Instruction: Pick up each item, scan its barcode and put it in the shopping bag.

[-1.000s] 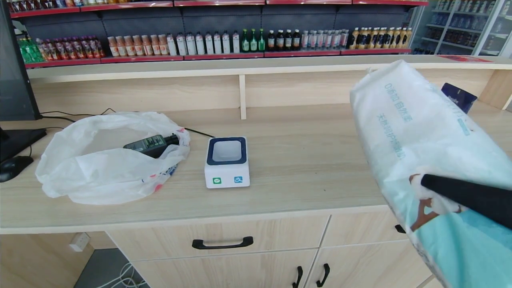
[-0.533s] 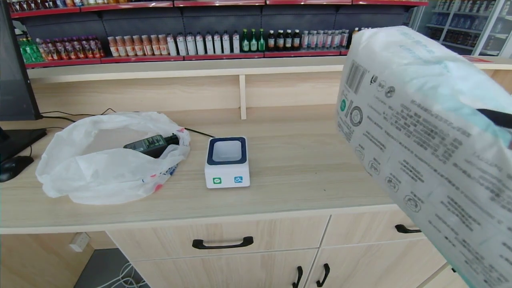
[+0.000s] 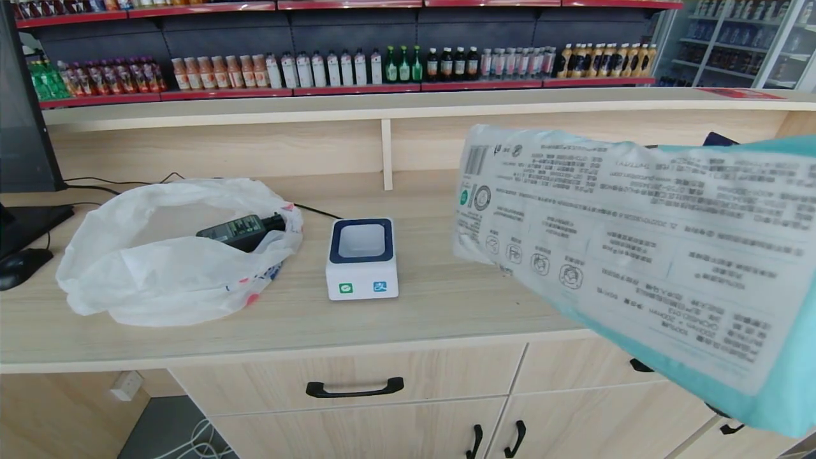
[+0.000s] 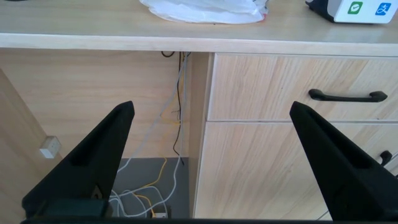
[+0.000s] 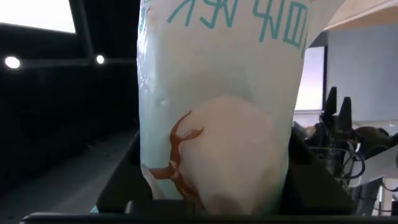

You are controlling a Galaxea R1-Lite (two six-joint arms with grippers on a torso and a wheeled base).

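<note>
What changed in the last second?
The pack, clamped in the right gripper, turned from its front to its barcode side, tipped nearly level and swung left toward the scanner. The bag, the bottle in it and the scanner stayed put.

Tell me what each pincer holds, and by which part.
Right pincer: the soft pack, clamped across its width around its middle. Left pincer: open, empty.

You see the package (image 5: 214,93) filling the middle of the frame, white with teal lettering and a reddish-brown drawing. The right gripper (image 5: 212,186) clamps it, one dark finger (image 5: 124,183) pressed against each flank. Behind it, small round lights (image 5: 9,62) glow in a dark background.
</note>
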